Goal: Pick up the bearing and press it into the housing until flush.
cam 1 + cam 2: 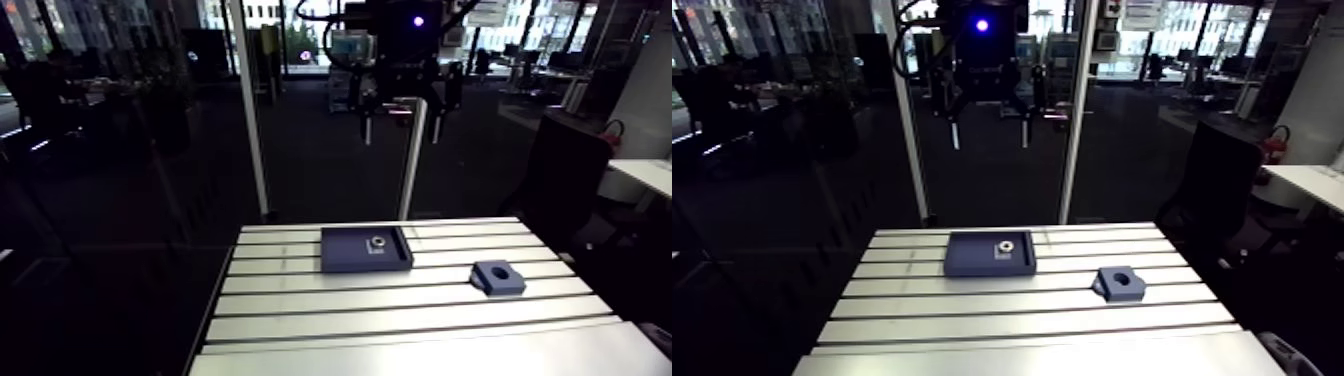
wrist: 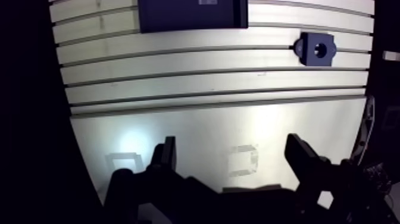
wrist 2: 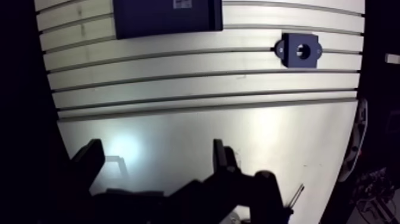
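A small silvery ring, the bearing (image 1: 379,241), lies in a flat dark-blue tray (image 1: 365,250) at the back middle of the slotted table (image 1: 400,310). The housing (image 1: 497,276), a dark-blue block with a round bore, sits on the table right of the tray and a little nearer. My gripper (image 1: 402,122) hangs high above the table's near part, well clear of both. In the wrist view its fingers (image 2: 166,156) stand wide apart with nothing between them. The housing (image 2: 315,49) and the tray's edge (image 2: 190,15) lie far ahead of them. The bearing is out of the wrist view.
The table's near part is a smooth plate (image 2: 238,137) with faint square marks under the gripper. Two white upright posts (image 1: 412,160) rise behind the table's far edge. The table drops off into dark floor on both sides.
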Controlling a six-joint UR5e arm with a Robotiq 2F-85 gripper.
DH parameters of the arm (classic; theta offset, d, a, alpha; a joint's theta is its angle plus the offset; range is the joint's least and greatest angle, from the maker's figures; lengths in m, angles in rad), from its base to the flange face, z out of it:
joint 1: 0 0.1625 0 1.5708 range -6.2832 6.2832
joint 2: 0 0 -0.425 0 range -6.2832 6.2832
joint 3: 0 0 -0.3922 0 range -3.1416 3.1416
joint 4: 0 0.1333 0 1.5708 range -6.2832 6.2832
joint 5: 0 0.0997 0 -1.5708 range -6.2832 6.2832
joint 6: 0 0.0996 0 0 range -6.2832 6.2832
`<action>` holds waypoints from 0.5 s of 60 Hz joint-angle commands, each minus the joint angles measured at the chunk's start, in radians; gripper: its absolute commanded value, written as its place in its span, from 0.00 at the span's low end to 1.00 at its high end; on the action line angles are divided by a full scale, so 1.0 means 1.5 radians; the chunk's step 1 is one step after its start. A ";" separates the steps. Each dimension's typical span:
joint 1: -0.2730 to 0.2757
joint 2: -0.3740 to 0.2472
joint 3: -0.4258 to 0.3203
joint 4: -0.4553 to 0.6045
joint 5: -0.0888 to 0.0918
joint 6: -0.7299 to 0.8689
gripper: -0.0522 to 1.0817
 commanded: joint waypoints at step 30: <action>0.008 -0.015 0.033 0.009 0.002 -0.008 0.05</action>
